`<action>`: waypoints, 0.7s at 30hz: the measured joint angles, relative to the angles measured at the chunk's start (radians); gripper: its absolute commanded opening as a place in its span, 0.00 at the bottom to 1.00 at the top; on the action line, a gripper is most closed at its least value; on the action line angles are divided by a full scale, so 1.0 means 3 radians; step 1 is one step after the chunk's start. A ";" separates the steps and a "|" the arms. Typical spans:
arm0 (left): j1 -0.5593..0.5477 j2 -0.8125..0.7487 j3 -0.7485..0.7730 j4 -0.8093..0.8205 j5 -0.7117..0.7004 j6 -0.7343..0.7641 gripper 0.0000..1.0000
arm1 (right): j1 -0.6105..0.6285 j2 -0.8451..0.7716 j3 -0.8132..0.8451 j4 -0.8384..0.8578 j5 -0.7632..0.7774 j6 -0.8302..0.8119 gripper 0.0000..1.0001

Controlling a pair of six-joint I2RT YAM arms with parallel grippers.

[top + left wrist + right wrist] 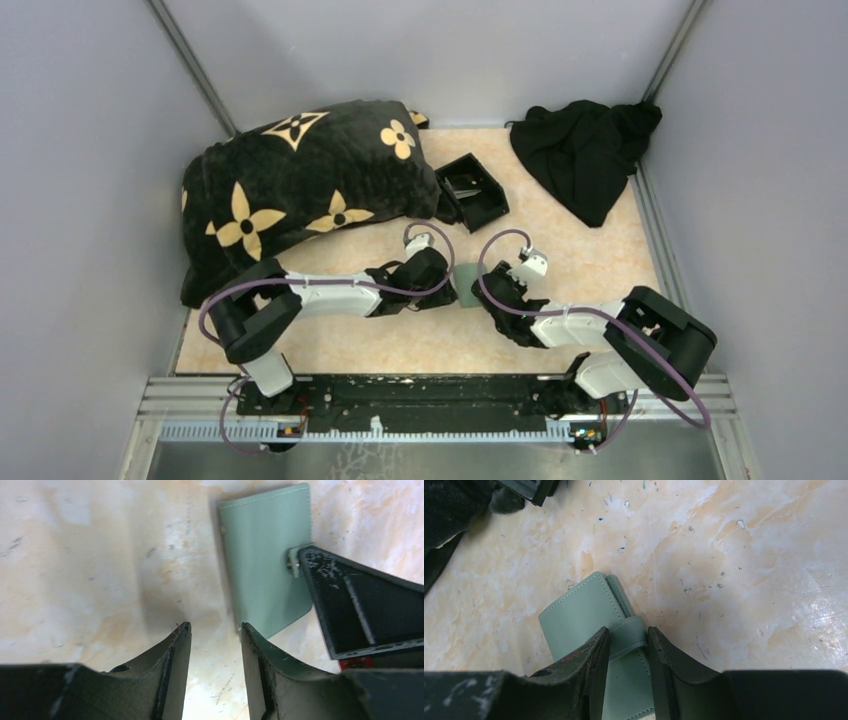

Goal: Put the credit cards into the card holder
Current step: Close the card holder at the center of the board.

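The right gripper has its jaws partway apart astride the closing strap of the flat, stitched sage-green card holder; whether they pinch it or only bracket it I cannot tell. The left gripper is partly open on nothing. The holder lies flat on the marbled beige table, just ahead and to the right of the left gripper, its long axis running away. No credit cards can be made out.
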 measured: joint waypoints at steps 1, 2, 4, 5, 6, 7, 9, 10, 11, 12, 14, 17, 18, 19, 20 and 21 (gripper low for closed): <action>0.0019 -0.0042 -0.0052 0.0006 -0.0009 -0.0001 0.44 | 0.0000 0.0000 0.0000 0.0000 0.0000 -0.0001 0.35; 0.0038 -0.0085 -0.0104 0.0015 -0.0010 -0.0011 0.41 | 0.0000 0.0000 0.0000 0.0001 0.0000 -0.0001 0.35; 0.0097 -0.0181 -0.0231 0.0094 0.0001 -0.0024 0.34 | 0.0000 0.0001 0.0000 0.0001 0.0000 -0.0004 0.35; 0.0130 -0.0216 -0.0281 0.0148 0.0017 -0.0028 0.30 | 0.0000 0.0001 0.0000 0.0001 0.0000 -0.0008 0.35; 0.0178 -0.0242 -0.0336 0.0240 0.0058 -0.0038 0.28 | 0.0000 0.0001 0.0000 0.0001 -0.0001 -0.0013 0.35; 0.0228 -0.0257 -0.0378 0.0336 0.0106 -0.0052 0.26 | 0.0000 0.0001 0.0000 0.0003 -0.0001 -0.0018 0.35; 0.0329 -0.0259 -0.0437 0.0559 0.0234 -0.0081 0.22 | 0.0001 0.0006 0.0009 0.0006 -0.0003 -0.0028 0.35; 0.0379 -0.0258 -0.0462 0.0675 0.0315 -0.0099 0.20 | 0.0001 0.0013 0.0017 0.0006 -0.0013 -0.0031 0.35; 0.0425 -0.0257 -0.0478 0.0790 0.0404 -0.0113 0.17 | 0.0001 0.0020 0.0018 0.0011 -0.0020 -0.0032 0.35; 0.0460 -0.0251 -0.0482 0.0894 0.0483 -0.0131 0.14 | 0.0001 0.0028 0.0019 0.0022 -0.0024 -0.0034 0.35; 0.0534 -0.0219 -0.0481 0.1134 0.0656 -0.0178 0.08 | 0.0001 0.0031 0.0019 0.0029 -0.0028 -0.0038 0.35; 0.0590 -0.0140 -0.0479 0.1427 0.0921 -0.0248 0.03 | 0.0001 0.0031 0.0019 0.0032 -0.0031 -0.0051 0.35; 0.0605 -0.0104 -0.0479 0.1512 0.1001 -0.0280 0.01 | 0.0001 0.0031 0.0019 0.0033 -0.0032 -0.0053 0.35; 0.0622 -0.0066 -0.0478 0.1592 0.1081 -0.0306 0.00 | 0.0001 0.0031 0.0019 0.0033 -0.0032 -0.0056 0.35; 0.0635 -0.0022 -0.0478 0.1668 0.1162 -0.0340 0.00 | 0.0001 0.0031 0.0019 0.0033 -0.0033 -0.0058 0.35; 0.0638 0.0022 -0.0477 0.1733 0.1249 -0.0374 0.00 | 0.0001 0.0031 0.0019 0.0034 -0.0033 -0.0058 0.35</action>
